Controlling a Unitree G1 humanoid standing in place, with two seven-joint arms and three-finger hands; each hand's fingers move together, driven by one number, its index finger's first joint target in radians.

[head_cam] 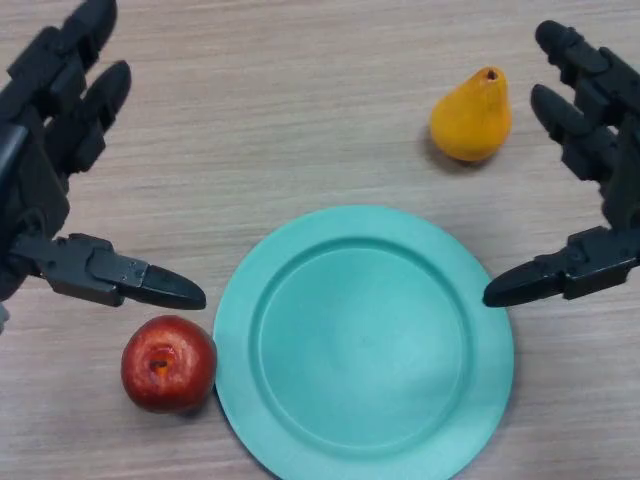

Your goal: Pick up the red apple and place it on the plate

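A red apple sits on the wooden table at the lower left, touching the left rim of a teal plate. The plate is bare. My left hand is open at the left edge, its thumb pointing right just above the apple, apart from it. My right hand is open at the right edge, its thumb tip over the plate's right rim. Neither hand holds anything.
A yellow-orange pear stands on the table at the upper right, just left of my right hand's fingers and beyond the plate.
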